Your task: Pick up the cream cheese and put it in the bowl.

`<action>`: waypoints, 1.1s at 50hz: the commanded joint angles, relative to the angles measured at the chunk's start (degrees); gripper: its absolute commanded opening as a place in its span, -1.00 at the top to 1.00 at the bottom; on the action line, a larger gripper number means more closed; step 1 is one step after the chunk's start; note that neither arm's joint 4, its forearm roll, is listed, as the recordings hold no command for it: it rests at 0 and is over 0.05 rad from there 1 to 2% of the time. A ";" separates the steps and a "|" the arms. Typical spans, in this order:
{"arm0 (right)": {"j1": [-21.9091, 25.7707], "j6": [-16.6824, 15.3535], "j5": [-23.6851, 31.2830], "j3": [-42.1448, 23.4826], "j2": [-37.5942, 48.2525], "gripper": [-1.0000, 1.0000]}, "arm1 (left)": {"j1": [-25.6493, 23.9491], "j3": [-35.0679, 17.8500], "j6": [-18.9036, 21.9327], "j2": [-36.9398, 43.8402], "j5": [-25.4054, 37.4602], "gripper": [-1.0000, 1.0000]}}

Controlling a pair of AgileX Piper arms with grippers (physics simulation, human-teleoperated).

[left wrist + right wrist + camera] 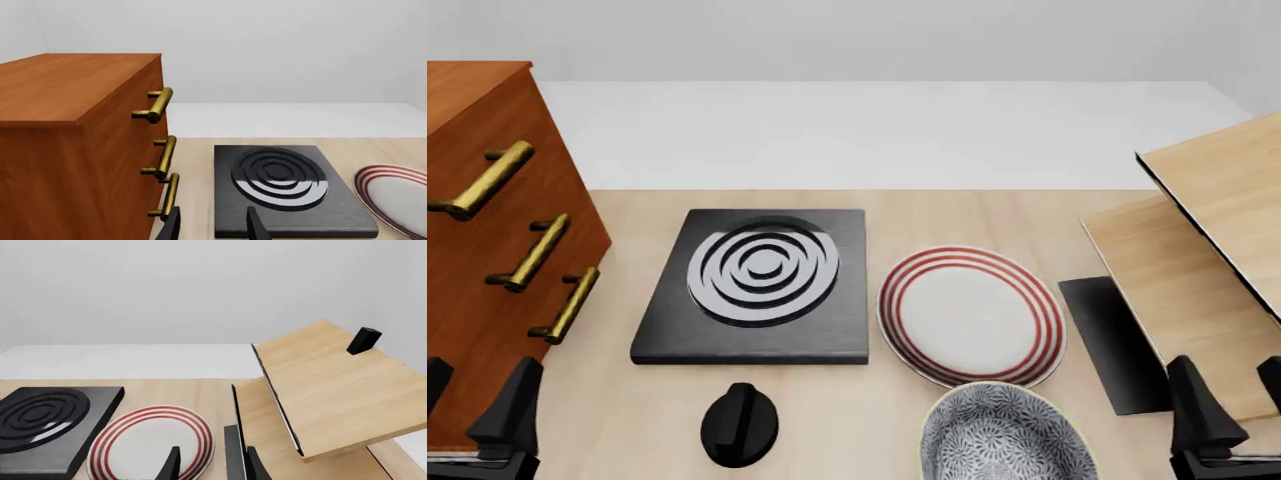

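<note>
**Even, bright sim lighting, sharp renders**

Flat diffuse light, no blur or edge distortion in any view. Soft faint shadows under the plate (970, 315) and burner slab (754, 290). Glossy white glare on the burner rings (280, 177). Walls pale, washed-out.

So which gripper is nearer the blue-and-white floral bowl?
The right gripper, just to the bowl's right. The left gripper sits far off, by the wooden drawer cabinet.

Three cameras cover one tabletop.
Front view looks down from above; both low wrist views face forward, sharing the hotplate (757, 285) and red-ringed plate (970, 315) between them.
</note>
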 commanded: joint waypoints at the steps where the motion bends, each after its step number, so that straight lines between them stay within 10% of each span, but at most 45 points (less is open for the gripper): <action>1: 1.80 -0.13 -1.76 0.15 2.42 -1.00 | 0.00 -0.15 0.01 0.28 -0.06 -1.00; 13: 9.21 -4.06 -1.49 -0.18 4.22 -1.00 | -0.01 -0.15 0.01 0.25 -0.07 -1.00; 33: 35.99 -14.90 11.91 -12.07 8.43 -1.00 | 0.00 -0.15 0.00 0.28 -0.06 -1.00; 55: 55.97 -18.50 -9.93 -12.67 39.25 -1.00 | -0.01 -0.15 -0.01 0.24 -0.07 -1.00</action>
